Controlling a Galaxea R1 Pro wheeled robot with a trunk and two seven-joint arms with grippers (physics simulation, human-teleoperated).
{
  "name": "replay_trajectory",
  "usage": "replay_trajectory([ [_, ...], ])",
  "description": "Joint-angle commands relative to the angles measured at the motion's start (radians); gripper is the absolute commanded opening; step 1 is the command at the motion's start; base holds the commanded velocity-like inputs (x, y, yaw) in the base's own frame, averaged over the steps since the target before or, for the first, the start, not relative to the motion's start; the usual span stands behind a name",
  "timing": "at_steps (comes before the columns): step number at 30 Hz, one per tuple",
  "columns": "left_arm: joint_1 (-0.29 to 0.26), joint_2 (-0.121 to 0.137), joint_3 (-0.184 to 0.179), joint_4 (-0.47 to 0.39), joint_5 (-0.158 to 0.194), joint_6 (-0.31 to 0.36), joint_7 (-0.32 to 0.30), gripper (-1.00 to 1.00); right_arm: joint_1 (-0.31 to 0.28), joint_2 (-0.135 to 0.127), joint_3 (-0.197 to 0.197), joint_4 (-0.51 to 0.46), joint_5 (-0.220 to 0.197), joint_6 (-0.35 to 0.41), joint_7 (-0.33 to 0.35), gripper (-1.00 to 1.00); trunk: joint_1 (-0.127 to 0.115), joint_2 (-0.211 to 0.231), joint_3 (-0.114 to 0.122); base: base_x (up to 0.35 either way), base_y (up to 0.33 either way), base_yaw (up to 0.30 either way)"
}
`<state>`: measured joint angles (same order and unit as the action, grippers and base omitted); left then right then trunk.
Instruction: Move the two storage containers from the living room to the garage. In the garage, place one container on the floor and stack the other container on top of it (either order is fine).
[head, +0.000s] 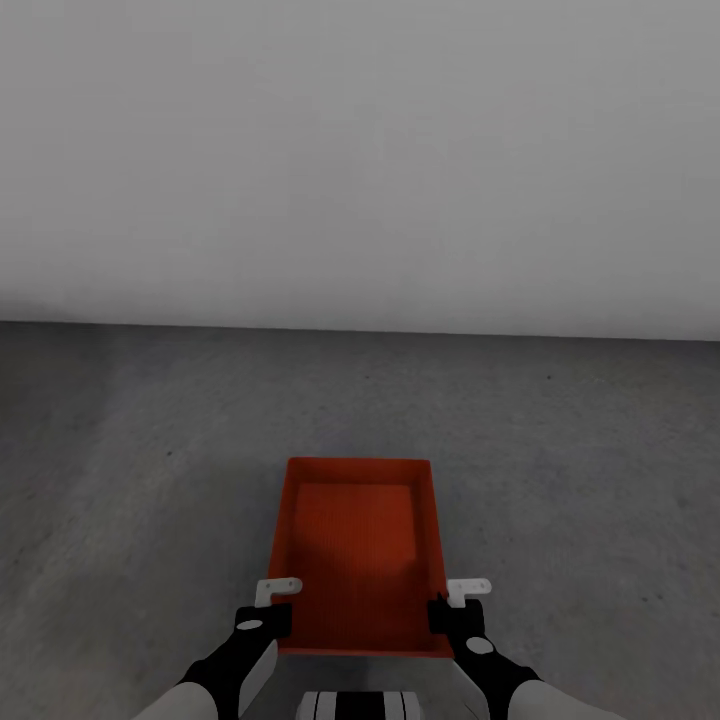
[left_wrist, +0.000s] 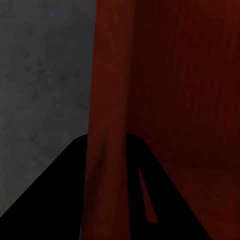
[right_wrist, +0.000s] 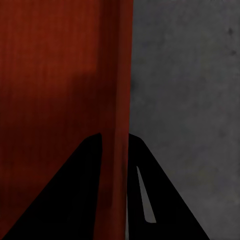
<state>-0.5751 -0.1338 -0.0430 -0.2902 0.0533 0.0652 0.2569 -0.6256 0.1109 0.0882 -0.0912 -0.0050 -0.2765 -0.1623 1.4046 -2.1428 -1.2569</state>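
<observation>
1. Storage container (head: 358, 555): one orange-red, lidless rectangular bin with slightly tapered walls, seen from above in the head view with its long axis running away from the robot toward the wall.
2. It sits low over the floor (head: 130, 480), a dark grey mottled concrete surface; whether its base touches the concrete or hangs just above it cannot be told.
3. The left gripper (head: 270, 610) grips the container's left long wall near the corner closest to the robot. In the left wrist view the jaws are clenched on that wall, one dark finger (left_wrist: 55, 195) outside the container and the other inside, the red rim (left_wrist: 107, 125) running up between them.
4. The right gripper (head: 450, 610) mirrors this on the container's right long wall, near the same end. In the right wrist view the jaws are clenched on that wall too, one finger (right_wrist: 60, 195) inside the container and the other outside, with the rim (right_wrist: 117, 100) between them.
5. Beyond the container's far end lies bare concrete, and then a plain pale grey wall (head: 360, 150) meets the floor along a straight line.
6. The container's inside is bare, its bottom showing a fine ribbed texture.
7. Just behind the container's near end, between the two forearms, a piece of the robot's trunk (head: 355, 705) shows in white and black.
</observation>
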Motion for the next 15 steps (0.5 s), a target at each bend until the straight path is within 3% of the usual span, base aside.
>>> replay_trajectory([
  [1,0.000,-0.003,0.018,-0.006,-0.018,0.007,0.012,-1.00,0.000,0.004,-0.028,0.004,-0.017,-0.005,-0.013,-1.00,0.000,0.000,-0.001,0.000,0.000,0.000],
  [4,0.000,-0.003,0.018,-0.006,-0.018,0.007,0.012,-1.00,0.000,0.004,-0.028,0.004,-0.017,-0.005,-0.013,-1.00,0.000,0.000,-0.001,0.000,0.000,0.000],
  [11,0.000,-0.003,0.018,-0.006,-0.018,0.007,0.012,-1.00,0.000,0.004,-0.028,0.004,-0.017,-0.006,-0.013,-1.00,0.027,-0.049,-0.022,0.000,0.000,0.000],
  [15,0.000,-0.003,0.018,-0.006,-0.018,0.007,0.012,-1.00,0.000,0.004,-0.028,0.004,-0.017,-0.006,-0.013,-1.00,0.027,-0.049,-0.022,0.000,0.000,0.000],
])
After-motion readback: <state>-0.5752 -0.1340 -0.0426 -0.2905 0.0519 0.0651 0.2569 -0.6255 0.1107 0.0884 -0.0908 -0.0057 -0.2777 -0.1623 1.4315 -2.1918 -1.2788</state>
